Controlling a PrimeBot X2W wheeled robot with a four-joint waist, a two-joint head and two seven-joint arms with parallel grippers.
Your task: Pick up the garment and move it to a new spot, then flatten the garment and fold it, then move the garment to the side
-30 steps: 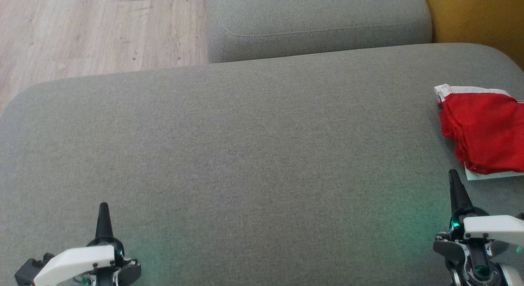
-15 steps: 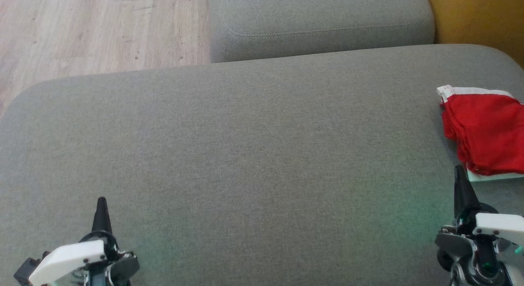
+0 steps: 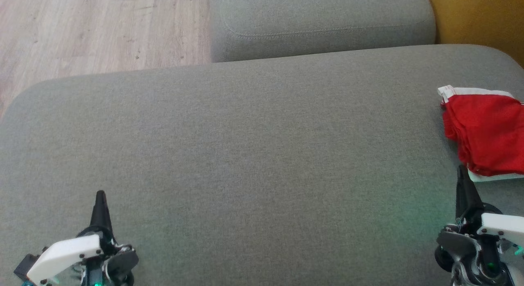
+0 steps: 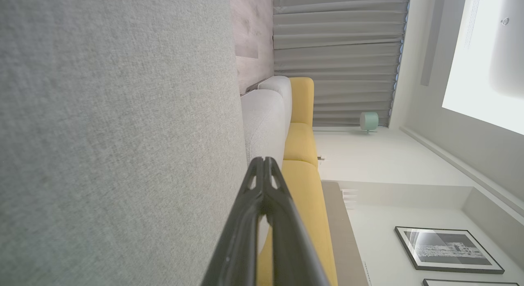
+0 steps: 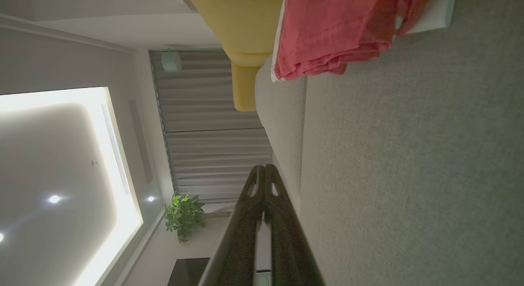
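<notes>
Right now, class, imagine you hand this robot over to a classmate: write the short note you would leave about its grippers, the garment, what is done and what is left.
Left gripper: shut, empty, above the grey cushion at the near left.
Right gripper: shut, empty, its tip close to the near edge of the garment.
Garment: red with white trim, lying in layers at the cushion's right edge.
Done: it looks folded and set aside.
Left: probably only a check of the fold.

- A wide grey upholstered cushion is the bearing surface, its fabric smooth.
- A folded red garment with white trim lies on it at the right edge, partly cut off.
</notes>
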